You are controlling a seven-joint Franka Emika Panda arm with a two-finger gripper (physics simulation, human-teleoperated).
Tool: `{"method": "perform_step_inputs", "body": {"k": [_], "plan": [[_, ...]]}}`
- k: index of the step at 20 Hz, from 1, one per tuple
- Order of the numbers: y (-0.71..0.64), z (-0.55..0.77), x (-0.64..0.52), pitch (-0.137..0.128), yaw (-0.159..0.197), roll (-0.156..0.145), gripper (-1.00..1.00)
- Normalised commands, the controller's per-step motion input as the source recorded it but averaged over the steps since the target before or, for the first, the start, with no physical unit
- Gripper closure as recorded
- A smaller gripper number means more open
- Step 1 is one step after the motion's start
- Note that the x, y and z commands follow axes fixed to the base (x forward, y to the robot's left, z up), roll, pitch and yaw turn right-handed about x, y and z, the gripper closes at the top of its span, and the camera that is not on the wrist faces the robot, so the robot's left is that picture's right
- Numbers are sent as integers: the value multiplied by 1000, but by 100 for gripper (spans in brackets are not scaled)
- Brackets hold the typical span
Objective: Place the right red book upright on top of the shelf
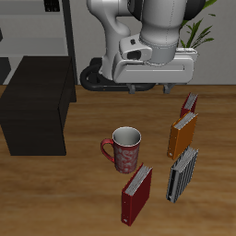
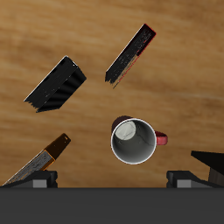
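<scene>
The right red book (image 1: 136, 194) is a dark red hardcover with white page edges. It rests on the table near the front edge, in front of the mug; it also shows in the wrist view (image 2: 131, 52). The shelf (image 1: 37, 106) is a low black unit with a flat, bare top at the table's side. My gripper (image 1: 153, 88) hangs high above the table, behind the mug and far from the book. Its fingers (image 2: 42, 178) stand wide apart with nothing between them.
A red patterned mug (image 1: 123, 147) stands mid-table, in front of the gripper (image 2: 133, 140). An orange book (image 1: 182, 134), a smaller brighter red book (image 1: 189, 103) and a black book (image 1: 182, 173) stand in a row beside it. A potted plant (image 1: 198, 32) is at the back.
</scene>
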Motion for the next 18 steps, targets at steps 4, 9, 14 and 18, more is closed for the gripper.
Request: {"method": "perform_step_inputs", "body": {"k": [4,9,14,18], "plan": [[-44,124,379,-18,-5,15,-100],[-81,93,322,-35,-54,11,-100],[-81,-24,405,-14,-41,22,-100],[-105,-50,315,-37,-28,9,-100]]}}
